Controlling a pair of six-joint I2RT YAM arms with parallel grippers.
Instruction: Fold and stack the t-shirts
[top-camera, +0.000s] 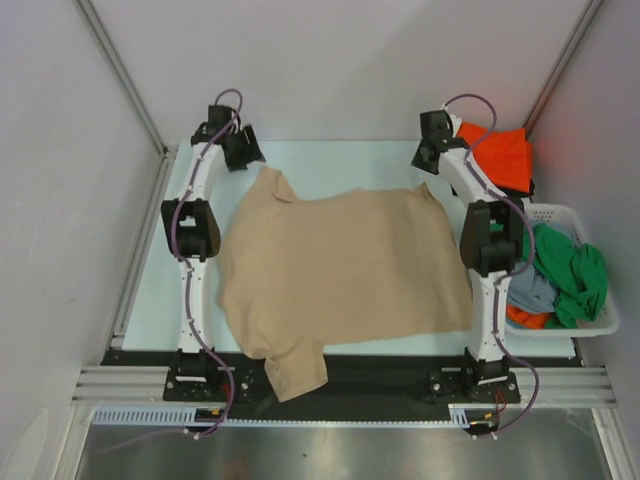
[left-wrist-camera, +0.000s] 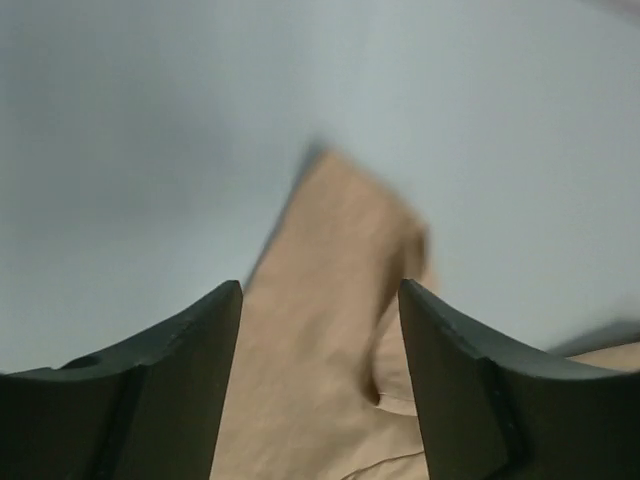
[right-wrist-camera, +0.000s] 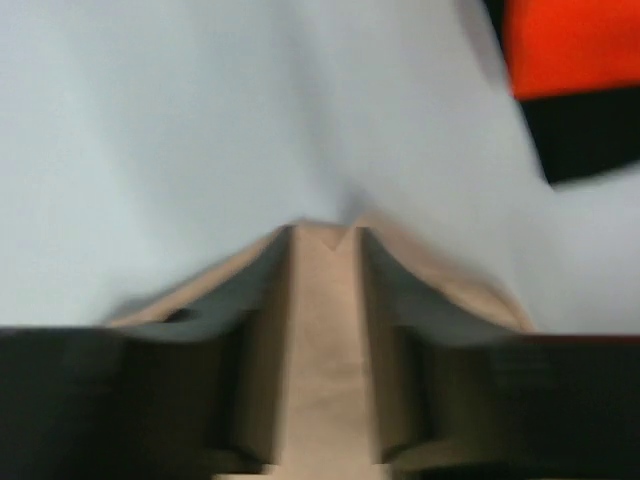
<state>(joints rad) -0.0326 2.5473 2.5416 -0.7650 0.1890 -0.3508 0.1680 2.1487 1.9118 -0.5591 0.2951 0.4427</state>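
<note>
Pale table (top-camera: 330, 160) under tan t-shirt (top-camera: 340, 265), blurred corner below right pincer (right-wrist-camera: 325, 238).

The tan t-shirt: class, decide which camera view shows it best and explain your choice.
Top external: it alone shows the whole tan t-shirt spread on the table, one sleeve over the near edge. Left wrist shows only a blurred strip inside the open left gripper; right wrist only a corner below the right gripper.

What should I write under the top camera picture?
Left gripper and right gripper at the far corners of a tan t-shirt spread on the table.
</note>
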